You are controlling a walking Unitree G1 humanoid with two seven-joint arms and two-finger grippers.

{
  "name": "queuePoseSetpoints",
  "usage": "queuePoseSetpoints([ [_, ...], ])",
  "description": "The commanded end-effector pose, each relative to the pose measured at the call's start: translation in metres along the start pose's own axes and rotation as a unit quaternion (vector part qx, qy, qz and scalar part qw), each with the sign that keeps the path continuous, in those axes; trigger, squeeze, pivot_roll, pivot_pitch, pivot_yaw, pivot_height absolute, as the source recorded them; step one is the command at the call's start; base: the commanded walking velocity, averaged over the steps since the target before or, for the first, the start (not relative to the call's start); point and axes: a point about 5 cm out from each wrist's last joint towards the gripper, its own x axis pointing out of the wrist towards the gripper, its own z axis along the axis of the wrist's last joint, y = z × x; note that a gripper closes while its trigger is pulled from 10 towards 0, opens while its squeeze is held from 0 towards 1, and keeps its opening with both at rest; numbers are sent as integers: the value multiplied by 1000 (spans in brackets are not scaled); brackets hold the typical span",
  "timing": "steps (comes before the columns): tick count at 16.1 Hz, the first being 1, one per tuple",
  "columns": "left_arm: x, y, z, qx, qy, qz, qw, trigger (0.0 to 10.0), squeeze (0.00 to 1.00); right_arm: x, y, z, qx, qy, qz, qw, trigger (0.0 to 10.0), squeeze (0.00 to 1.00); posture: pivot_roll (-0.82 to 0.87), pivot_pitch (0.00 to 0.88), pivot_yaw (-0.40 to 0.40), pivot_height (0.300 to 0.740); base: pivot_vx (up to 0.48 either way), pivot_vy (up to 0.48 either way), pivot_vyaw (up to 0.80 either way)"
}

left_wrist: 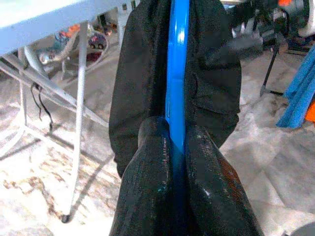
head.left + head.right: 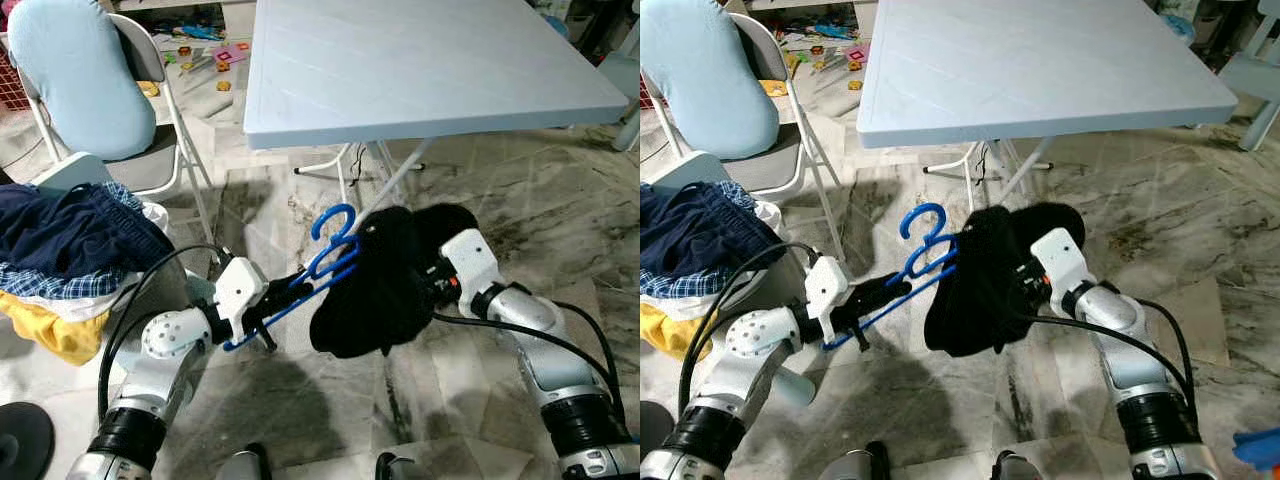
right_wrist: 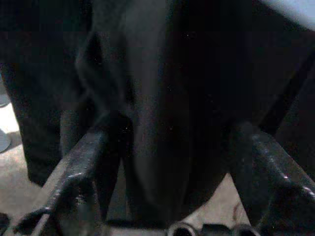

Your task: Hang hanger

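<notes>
A marbled floor lies below a pale-blue folding table (image 2: 430, 90). In front of the table, a blue plastic hanger (image 2: 325, 262) carrying a black garment (image 2: 375, 290) is clamped level by the left gripper (image 1: 178, 147); the right gripper (image 3: 167, 162), fingers spread, is pressed against the cloth, probably to steady it.

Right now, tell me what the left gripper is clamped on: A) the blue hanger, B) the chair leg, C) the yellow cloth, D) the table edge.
A: the left gripper is shut on the blue hanger, which carries a black garment.
</notes>
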Motion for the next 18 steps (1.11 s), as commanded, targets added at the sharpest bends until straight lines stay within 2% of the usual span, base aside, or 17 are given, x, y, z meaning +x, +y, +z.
queuePoseSetpoints([
  [1, -1, 6, 10, 24, -20, 6, 1000, 0, 0, -1, 0, -6, 19, 8, -7, 1000, 0, 0, -93, 164, 33, 740, 0, 0, 0],
  [3, 1, 7, 12, 29, -23, 9, 999, 0, 0, 1, -6, -4, 72, -2, -23, 997, 0, 0, -93, 161, 34, 740, 0, 0, 0],
  [8, 4, 5, 13, 27, -28, 1, 999, 0, 0, 2, -9, -4, 115, -13, -42, 992, 0, 0, -95, 163, 37, 740, 0, 0, 0],
  [10, 5, 3, 15, 28, -31, -5, 999, 0, 0, 4, -13, 4, 150, -39, -60, 986, 0, 0, -94, 166, 39, 740, 0, 0, 0],
  [14, 5, 3, 14, 31, -28, -6, 999, 0, 0, 2, -6, 8, 149, -53, -23, 987, 0, 0, -92, 167, 38, 740, 0, 0, 0],
  [18, 4, 2, 11, 33, -22, -6, 999, 0, 0, 0, -14, 8, 161, -55, -33, 985, 0, 0, -94, 170, 38, 740, 0, 0, 0],
])
